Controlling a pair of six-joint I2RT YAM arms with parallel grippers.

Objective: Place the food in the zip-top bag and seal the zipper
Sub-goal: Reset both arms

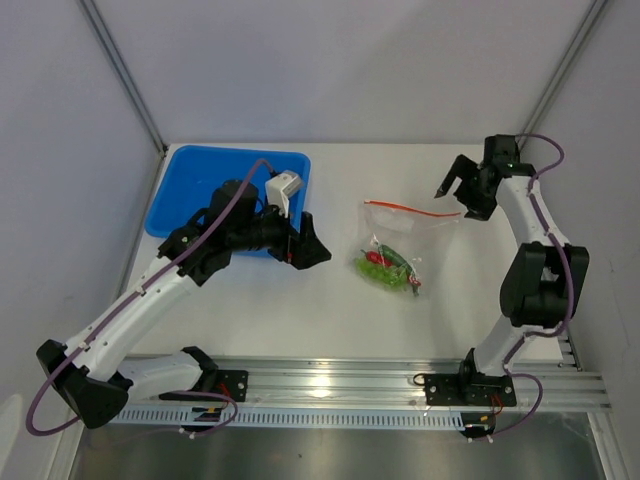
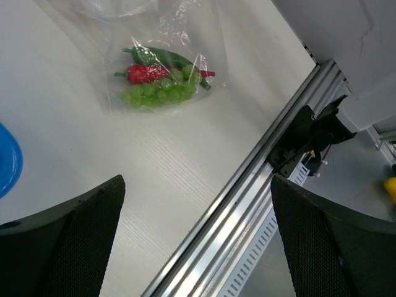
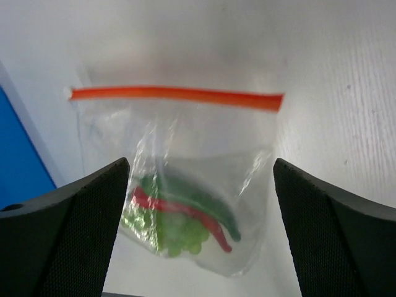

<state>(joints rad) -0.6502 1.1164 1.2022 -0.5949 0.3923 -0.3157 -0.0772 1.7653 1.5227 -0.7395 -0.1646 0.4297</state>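
Food (image 1: pixel 385 268) inside zip-top bag (image 1: pixel 415 235), flat on tabletop (image 1: pixel 330 310)
Zipper (image 3: pixel 176 96) straight; left jaws and right jaws both released, empty

Zip-top bag (image 3: pixel 204 133): one is seen.
Zipper (image 3: pixel 176 96): one is counted.
Grape bunch (image 2: pixel 158 94): one.
Red piece (image 2: pixel 145 73): one.
Dark-green piece (image 2: pixel 154 57): one.
Blue tub (image 1: pixel 190 175): one.

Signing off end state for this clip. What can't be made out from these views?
Zipper seal: right wrist view shows the strip flat, but whether its tracks are locked is too fine to see.
Bag mouth: cut off by the top edge of the left wrist view.
Blue tub: partly hidden by the left arm in the top view.
Yellow thing: cut by the right edge, left wrist view.
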